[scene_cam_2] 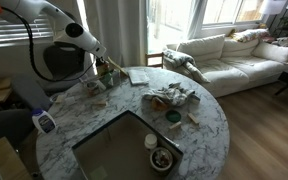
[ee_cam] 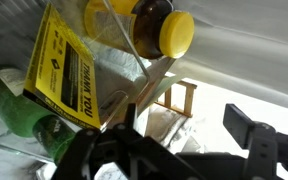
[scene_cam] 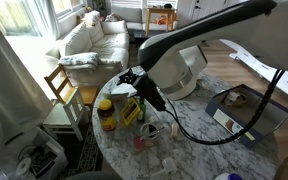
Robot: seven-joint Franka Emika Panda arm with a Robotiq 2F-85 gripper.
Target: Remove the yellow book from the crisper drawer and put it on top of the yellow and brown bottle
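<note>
Jaws apart over round marble tbl (scene_cam_2: 209, 125), white sofa (scene_cam_2: 224, 55) behind.

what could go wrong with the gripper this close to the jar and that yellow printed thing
1. The open gripper hangs close to the yellow printed card and the green bottle. It could knock them over, or grab the card by mistake.
2. The yellow-lidded jar offers only a small round top, so anything flat set on it may well slide off.

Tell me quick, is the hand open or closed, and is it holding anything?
Hand: open, fingers apart, nothing between them in the wrist view.
</note>
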